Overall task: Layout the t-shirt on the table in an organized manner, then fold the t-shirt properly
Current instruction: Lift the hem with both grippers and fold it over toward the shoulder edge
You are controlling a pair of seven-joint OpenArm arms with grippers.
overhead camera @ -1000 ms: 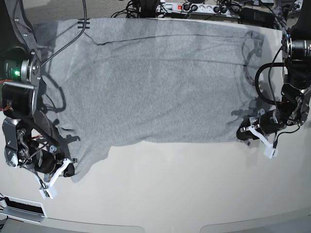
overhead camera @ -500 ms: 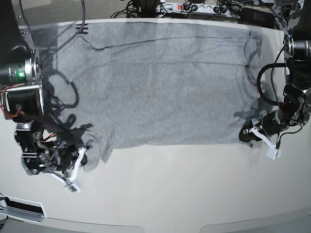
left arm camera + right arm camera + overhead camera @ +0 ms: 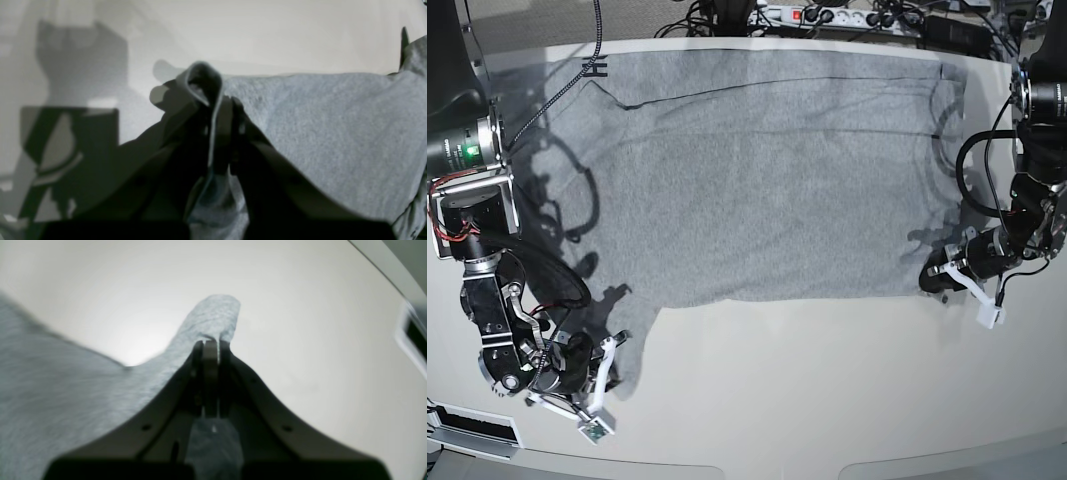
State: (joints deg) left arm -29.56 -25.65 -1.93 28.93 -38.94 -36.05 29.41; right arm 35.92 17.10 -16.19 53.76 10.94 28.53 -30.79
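While both grippers stay clamped on the t-shirt point(image 3: 757, 170), its corner has seemingly shifted nearer.

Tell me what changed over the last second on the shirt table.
The right gripper, shut on the t-shirt sleeve, swung from the near left corner inward, then back down toward the front edge of the table, dragging the sleeve into a narrow tail. The cloth near the far left corner creased a little more. The left gripper stayed pinched on the shirt's right near corner, barely moving. Nothing was let go.
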